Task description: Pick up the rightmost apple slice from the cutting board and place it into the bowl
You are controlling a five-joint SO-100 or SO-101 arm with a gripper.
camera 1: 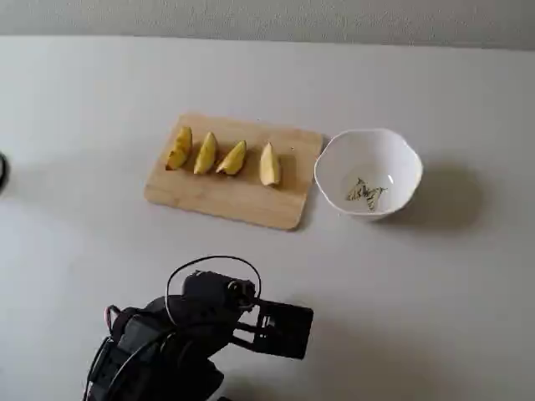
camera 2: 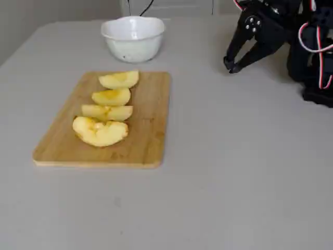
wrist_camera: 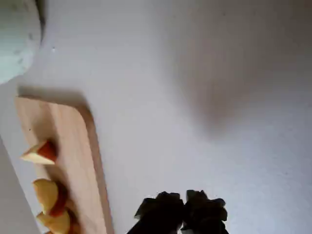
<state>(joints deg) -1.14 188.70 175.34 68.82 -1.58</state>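
Wedges number 4 on 1 cutting board [camera 1: 251, 200], beside 1 bowl [camera 1: 401, 159].

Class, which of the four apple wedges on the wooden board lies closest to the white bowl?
The pale cream-yellow apple slice at the row's bowl-side end; three deeper-yellow wedges lie beyond it.

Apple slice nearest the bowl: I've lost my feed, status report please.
Tool shut, empty, above bare table. Apple slice untouched on cutting board, end of the row beside the bowl. Bowl empty. Nothing in the way.
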